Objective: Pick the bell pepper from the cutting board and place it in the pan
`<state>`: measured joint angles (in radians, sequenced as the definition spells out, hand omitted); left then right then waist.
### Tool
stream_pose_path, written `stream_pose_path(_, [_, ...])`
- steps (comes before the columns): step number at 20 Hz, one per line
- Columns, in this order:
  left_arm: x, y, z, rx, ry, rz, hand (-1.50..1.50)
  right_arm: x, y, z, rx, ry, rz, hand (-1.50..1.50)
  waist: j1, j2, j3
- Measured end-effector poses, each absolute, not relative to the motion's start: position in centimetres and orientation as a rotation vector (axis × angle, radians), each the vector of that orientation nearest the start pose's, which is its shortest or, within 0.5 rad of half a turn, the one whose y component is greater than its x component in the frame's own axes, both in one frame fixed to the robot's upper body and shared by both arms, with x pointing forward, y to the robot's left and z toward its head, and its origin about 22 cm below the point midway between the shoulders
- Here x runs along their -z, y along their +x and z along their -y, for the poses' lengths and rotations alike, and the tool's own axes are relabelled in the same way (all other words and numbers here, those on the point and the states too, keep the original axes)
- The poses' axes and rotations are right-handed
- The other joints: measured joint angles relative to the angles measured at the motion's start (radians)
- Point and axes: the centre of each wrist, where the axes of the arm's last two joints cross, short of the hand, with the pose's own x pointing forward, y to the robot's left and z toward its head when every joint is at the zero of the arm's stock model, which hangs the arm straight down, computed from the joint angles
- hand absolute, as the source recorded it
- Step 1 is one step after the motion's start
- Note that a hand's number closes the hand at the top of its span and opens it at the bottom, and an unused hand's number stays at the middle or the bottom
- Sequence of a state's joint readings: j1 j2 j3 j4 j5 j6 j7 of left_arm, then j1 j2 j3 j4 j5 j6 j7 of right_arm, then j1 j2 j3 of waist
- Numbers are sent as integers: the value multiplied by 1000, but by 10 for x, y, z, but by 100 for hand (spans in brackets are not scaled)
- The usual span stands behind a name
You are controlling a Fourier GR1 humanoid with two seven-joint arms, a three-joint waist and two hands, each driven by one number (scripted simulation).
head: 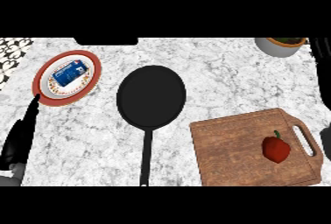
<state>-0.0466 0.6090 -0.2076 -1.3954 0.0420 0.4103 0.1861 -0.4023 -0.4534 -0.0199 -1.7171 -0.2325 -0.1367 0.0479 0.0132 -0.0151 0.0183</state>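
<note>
A red bell pepper (276, 148) with a green stem lies on the right part of the wooden cutting board (236, 151), close to the board's handle slot. The black pan (151, 97) sits left of the board, its long handle pointing toward the lower edge. My left hand (21, 133) shows at the left edge, fingers straight and pointing up, holding nothing, far from the pepper. At the right edge only a dark sliver of my right hand (326, 142) shows, just right of the board.
At the back left, a red-rimmed plate (92, 65) carries a blue box (69, 73). A grey pot (278, 47) with a plant stands at the back right corner. A dark strip runs along the right edge. Marble counter lies between pan and board.
</note>
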Motion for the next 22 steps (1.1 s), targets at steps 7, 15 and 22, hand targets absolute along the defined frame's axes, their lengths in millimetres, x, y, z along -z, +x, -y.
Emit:
stream_pose_path(7, [-40, 265, -306, 45, 400, 1447, 0, -154, 285, 335, -107, -205, 1944, 150, -37, 10, -16])
stream_pose_path(15, [-49, 267, -290, -68, 200, 1498, 0, -95, 199, 396, -234, -668, 1723, -150, -75, 5, -18])
stream_pose_path(22, [-59, 274, -284, -63, 137, 1513, 0, -119, 147, 420, -471, -828, 1616, -150, -47, 10, -19])
